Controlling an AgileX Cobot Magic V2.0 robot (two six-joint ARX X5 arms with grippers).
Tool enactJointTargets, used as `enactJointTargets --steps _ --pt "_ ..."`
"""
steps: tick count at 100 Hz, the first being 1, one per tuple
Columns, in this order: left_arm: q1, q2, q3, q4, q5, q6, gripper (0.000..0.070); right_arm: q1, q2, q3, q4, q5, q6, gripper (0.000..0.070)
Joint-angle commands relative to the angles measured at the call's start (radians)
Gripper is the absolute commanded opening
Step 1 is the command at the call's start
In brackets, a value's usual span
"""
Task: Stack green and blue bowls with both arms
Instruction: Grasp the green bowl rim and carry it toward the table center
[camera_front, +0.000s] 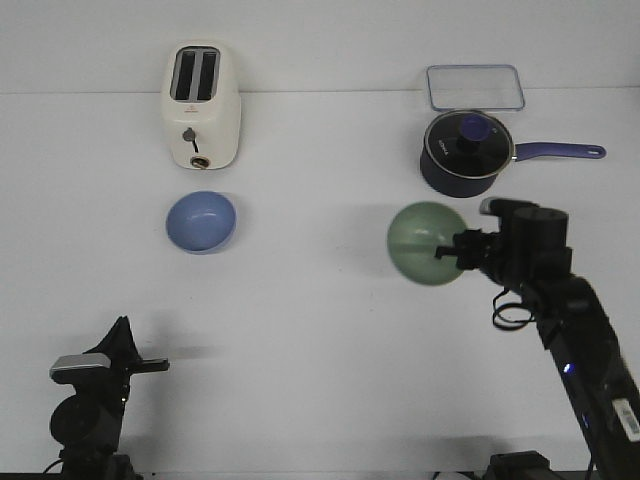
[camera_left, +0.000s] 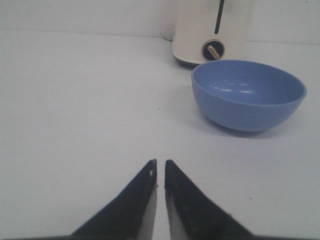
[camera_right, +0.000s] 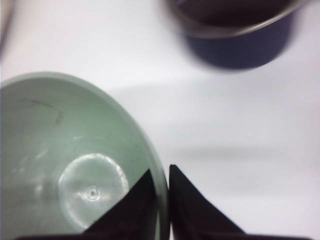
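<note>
The blue bowl (camera_front: 201, 221) sits upright on the white table just in front of the toaster, and shows in the left wrist view (camera_left: 248, 94) too. My right gripper (camera_front: 447, 252) is shut on the rim of the green bowl (camera_front: 428, 243) and holds it lifted above the table at the right, in front of the saucepan. In the right wrist view one finger is inside the green bowl (camera_right: 65, 160) and one outside, at the gripper (camera_right: 161, 172). My left gripper (camera_left: 160, 163) is shut and empty, low at the front left (camera_front: 150, 366), well short of the blue bowl.
A cream toaster (camera_front: 202, 105) stands at the back left, right behind the blue bowl. A dark navy lidded saucepan (camera_front: 467, 152) with a long handle is at the back right, behind the green bowl. A clear lid or tray (camera_front: 475, 87) lies behind the saucepan.
</note>
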Motion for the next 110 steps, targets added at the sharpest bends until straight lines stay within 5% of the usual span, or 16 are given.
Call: enactJointTargets --steps 1,35,78,84,96,110 --pt "0.0 -0.001 -0.02 0.01 0.003 0.005 0.0015 0.1 -0.038 -0.054 0.018 0.004 0.061 0.0" --pt "0.0 -0.001 -0.02 0.01 0.003 0.005 0.0015 0.51 -0.037 -0.308 0.17 0.193 0.262 0.0" --pt "0.0 -0.001 -0.02 0.01 0.003 0.005 0.0015 0.585 0.111 -0.314 0.203 0.263 0.269 0.0002" --pt "0.0 -0.001 -0.02 0.01 0.003 0.005 0.0015 0.585 0.111 -0.314 0.204 0.262 0.269 0.0076" --pt "0.0 -0.001 -0.02 0.01 0.003 0.005 0.0015 0.585 0.111 -0.314 0.203 0.262 0.269 0.0398" --pt "0.0 -0.001 -0.02 0.01 0.003 0.005 0.0015 0.585 0.105 -0.312 0.209 0.261 0.265 0.0417"
